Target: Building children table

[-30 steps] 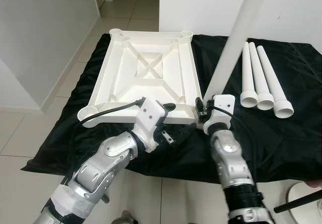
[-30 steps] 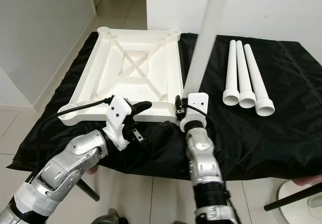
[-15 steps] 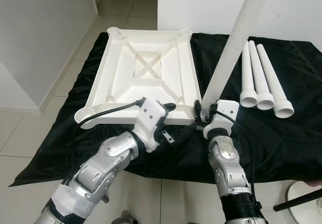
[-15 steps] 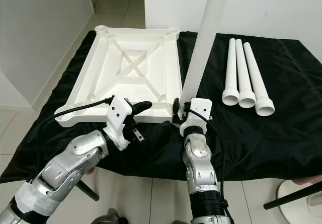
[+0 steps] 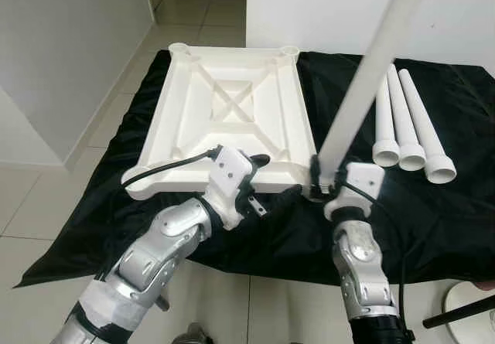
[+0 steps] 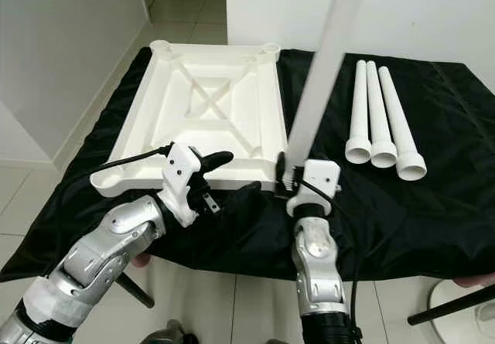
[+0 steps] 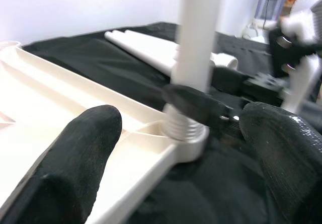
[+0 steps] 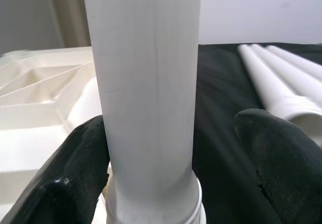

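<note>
Starting on your left, the white tabletop (image 5: 228,120) lies upside down on the black cloth (image 5: 433,220), ribs up, a round socket at each corner. Your left gripper (image 5: 259,182) hovers at the near edge of that top, fingers (image 7: 75,153) spread wide with nothing between them, pointing across toward the near right corner. Now to that corner: one leg (image 5: 363,81) stands in the socket there, its threaded end seated in the collar, and its long axis rises steeply and tips away to your right as it climbs. Your right gripper (image 5: 321,178) sits low on that leg, just above the socket; one finger (image 8: 75,163) presses the leg, the other (image 8: 271,153) stands off it with a gap, so you're open around it, not clamped. That's the relation to watch: the leg runs up between your right fingers, and the right arm is the nearer one by far, so any turning or straightening looks like its job. Further right, three spare legs (image 5: 406,124) lie side by side on the cloth, flared ends toward you, well apart from both grippers. Three sockets look unfilled, so you're early in the build.
</note>
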Controlling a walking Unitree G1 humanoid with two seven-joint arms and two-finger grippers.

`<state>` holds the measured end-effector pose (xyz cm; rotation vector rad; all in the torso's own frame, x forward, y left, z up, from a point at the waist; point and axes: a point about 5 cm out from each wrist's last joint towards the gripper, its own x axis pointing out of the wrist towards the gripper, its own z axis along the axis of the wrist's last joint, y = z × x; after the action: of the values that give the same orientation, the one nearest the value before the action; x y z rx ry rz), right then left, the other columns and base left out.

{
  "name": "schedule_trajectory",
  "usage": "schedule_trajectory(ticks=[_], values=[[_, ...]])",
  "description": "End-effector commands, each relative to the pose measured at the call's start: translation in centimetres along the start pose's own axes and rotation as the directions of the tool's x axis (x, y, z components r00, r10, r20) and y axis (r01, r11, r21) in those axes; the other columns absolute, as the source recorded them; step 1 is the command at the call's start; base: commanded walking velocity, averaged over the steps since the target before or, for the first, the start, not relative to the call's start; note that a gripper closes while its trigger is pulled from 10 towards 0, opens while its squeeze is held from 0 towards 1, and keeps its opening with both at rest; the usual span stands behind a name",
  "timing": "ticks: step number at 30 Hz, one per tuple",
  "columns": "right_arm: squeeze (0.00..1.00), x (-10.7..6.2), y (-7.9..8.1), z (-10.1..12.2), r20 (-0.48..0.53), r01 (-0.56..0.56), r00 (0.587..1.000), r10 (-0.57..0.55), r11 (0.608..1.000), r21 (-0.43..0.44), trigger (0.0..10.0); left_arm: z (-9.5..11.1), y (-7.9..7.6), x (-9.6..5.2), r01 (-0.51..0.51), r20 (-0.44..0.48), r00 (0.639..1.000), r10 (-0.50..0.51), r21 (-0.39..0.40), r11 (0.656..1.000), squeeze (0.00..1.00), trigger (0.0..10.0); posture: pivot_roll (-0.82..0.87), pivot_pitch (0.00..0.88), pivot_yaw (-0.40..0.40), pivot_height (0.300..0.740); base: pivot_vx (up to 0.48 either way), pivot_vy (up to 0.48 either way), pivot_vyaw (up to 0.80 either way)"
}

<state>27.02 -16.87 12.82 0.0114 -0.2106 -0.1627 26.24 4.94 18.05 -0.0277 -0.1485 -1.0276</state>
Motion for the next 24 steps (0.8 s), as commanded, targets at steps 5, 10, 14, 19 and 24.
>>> schedule_trajectory(ticks=[5, 10, 14, 19, 24], values=[[0.0, -0.9, -1.6, -0.5, -0.017, 0.067, 0.998, -0.067, 0.998, -0.022, 10.0, 0.3, 0.1, 0.3, 0.069, 0.015, 0.998, -0.069, 0.021, 0.997, 0.0, 10.0, -0.03, 0.0, 0.06, 0.74, 0.0, 0.0, 0.0], [0.0, -1.0, -3.1, -0.6, -0.021, 0.114, 0.993, -0.115, 0.993, -0.039, 10.0, 0.4, 0.3, 0.6, 0.069, 0.021, 0.997, -0.07, 0.022, 0.997, 0.0, 10.0, -0.04, 0.0, 0.065, 0.74, 0.0, 0.0, 0.0], [0.0, -0.9, -4.6, -0.7, -0.023, 0.16, 0.987, -0.162, 0.986, -0.046, 10.0, 0.3, 0.2, 0.9, 0.073, 0.021, 0.997, -0.073, 0.018, 0.997, 0.0, 10.0, -0.04, 0.0, 0.067, 0.74, 0.0, 0.0, 0.0], [0.0, -0.8, -4.6, -0.7, -0.017, 0.155, 0.988, -0.156, 0.987, -0.049, 10.0, -0.1, 0.3, 1.0, 0.057, -0.002, 0.998, -0.057, 0.013, 0.998, 0.0, 10.0, -0.05, 0.0, 0.069, 0.74, 0.0, 0.0, 0.0], [0.0, -1.0, -2.1, 0.0, 0.025, 0.004, 1.0, -0.004, 1.0, -0.016, 10.0, -1.3, 0.9, 1.3, -0.009, -0.094, 0.996, 0.011, 0.022, 1.0, 0.0, 10.0, -0.04, 0.0, 0.064, 0.74, 0.0, 0.0, 0.0]])
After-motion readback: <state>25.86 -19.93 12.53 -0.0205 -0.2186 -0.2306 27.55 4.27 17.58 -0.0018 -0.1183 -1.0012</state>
